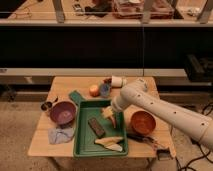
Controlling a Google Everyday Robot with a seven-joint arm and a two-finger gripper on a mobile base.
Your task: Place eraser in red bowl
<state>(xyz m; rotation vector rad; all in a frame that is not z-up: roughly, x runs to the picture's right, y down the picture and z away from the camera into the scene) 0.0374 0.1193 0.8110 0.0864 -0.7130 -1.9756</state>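
Gripper (111,117) hangs over the green tray (84,134), looks just right of the eraser (96,126), honestly can't tell if it's open or closed.

Warm, yellowish light on my feed right now, coming from above and landing on the wooden table (75,85), the brightest patch in the scene. Behind it, the far band below the shelf is almost black. The white arm (165,107) is lit along its top and greys off underneath. The gripper (111,117) hangs over the green tray (85,142), its underside in shade. There's a glossy sheen inside the red bowl (145,125). The floor on the left is dull and dim.
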